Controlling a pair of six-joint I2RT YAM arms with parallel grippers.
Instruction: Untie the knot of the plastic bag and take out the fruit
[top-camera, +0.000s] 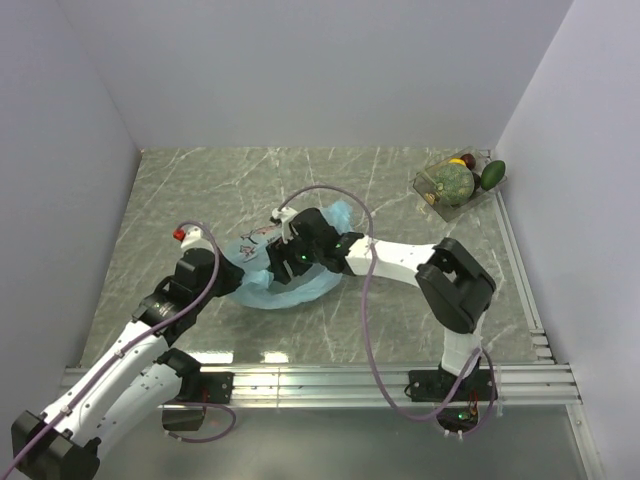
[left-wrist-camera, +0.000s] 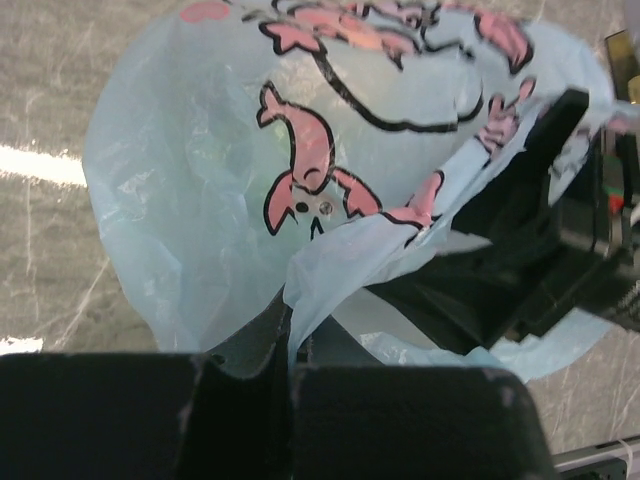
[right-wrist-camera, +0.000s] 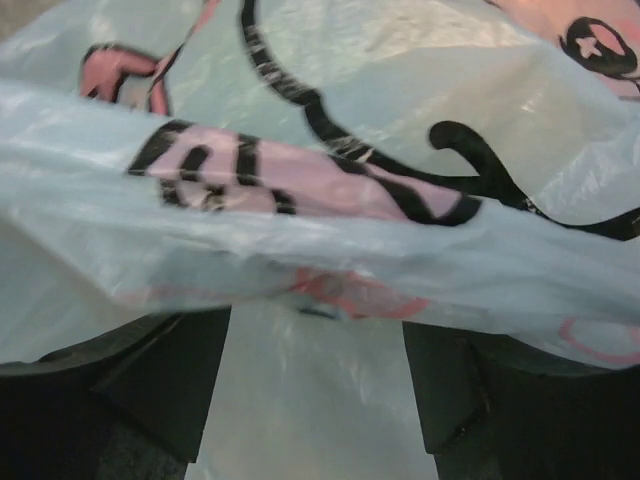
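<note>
The light-blue plastic bag (top-camera: 300, 285) with pink prints lies crumpled mid-table between both grippers. My left gripper (top-camera: 230, 268) is shut on a fold of the bag's edge, seen pinched between its jaws in the left wrist view (left-wrist-camera: 290, 335). My right gripper (top-camera: 288, 262) sits on top of the bag; in its wrist view (right-wrist-camera: 315, 390) the jaws stand wide apart with bag film (right-wrist-camera: 320, 200) spread between and above them. I cannot pick out the knot. Fruit lies in the clear tray (top-camera: 425, 185): a ribbed melon (top-camera: 452, 181), a dark green oval (top-camera: 493, 175), a small yellow one (top-camera: 458, 161).
The tray stands at the back right corner by the right wall. White walls close in the table on three sides. A metal rail (top-camera: 330, 380) runs along the near edge. The right arm's purple cable (top-camera: 366, 300) loops over the table.
</note>
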